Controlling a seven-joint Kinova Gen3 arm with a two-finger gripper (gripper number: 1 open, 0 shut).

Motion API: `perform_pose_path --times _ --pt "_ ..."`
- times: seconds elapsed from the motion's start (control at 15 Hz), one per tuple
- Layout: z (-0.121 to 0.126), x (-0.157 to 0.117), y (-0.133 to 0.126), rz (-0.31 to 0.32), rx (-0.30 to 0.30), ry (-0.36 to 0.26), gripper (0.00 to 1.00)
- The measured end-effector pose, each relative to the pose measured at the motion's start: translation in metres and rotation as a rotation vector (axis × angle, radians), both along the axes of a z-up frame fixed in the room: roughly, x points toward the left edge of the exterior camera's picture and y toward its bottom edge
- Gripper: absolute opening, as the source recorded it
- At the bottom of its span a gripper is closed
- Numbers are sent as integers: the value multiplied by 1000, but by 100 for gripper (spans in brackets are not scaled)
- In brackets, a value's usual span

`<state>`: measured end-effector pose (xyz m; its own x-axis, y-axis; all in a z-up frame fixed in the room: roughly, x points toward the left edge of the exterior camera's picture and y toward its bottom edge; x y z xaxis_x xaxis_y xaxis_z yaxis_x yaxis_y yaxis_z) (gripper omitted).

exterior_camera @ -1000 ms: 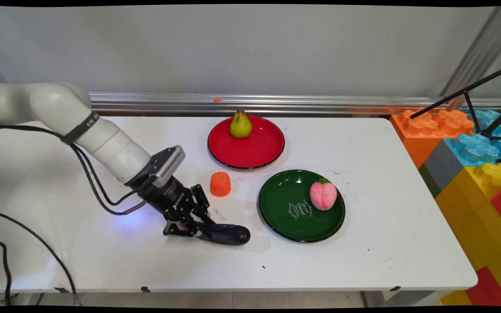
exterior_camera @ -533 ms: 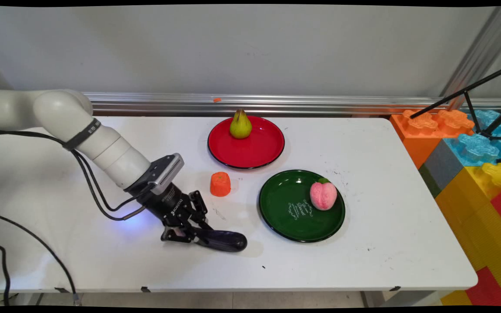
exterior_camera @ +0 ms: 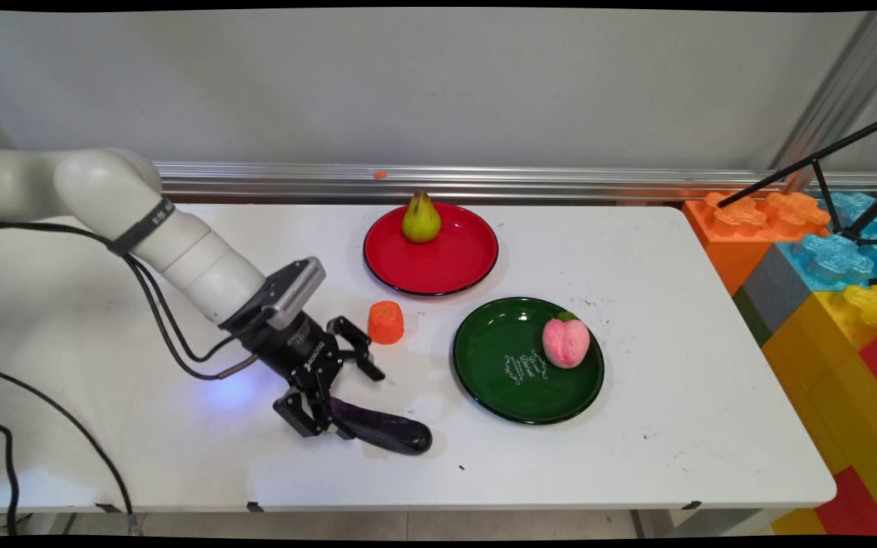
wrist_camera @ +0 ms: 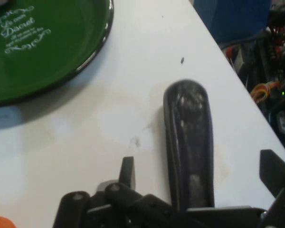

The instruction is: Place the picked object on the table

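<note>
White table (exterior_camera: 636, 251), grey wall (exterior_camera: 408, 84), coloured blocks (exterior_camera: 827, 266) at right

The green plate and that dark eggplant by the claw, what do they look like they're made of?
Green plate: probably enamelled metal or melamine; glossy glaze, black rim, printed white lettering. Eggplant: likely a plastic or rubber toy; smooth dark purple skin with dull highlights and scuffs. It lies on the table between the fingers of the open claw.

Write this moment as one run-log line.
gripper: open, straddling eggplant | eggplant: lying on table | nearby: orange toy, green plate
</note>
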<state>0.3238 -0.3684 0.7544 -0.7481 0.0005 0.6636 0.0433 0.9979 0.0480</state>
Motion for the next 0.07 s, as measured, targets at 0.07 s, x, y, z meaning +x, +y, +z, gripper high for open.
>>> perform_pose_path --times 0.07 --pt "8 -1 -1 13 4 4 100"
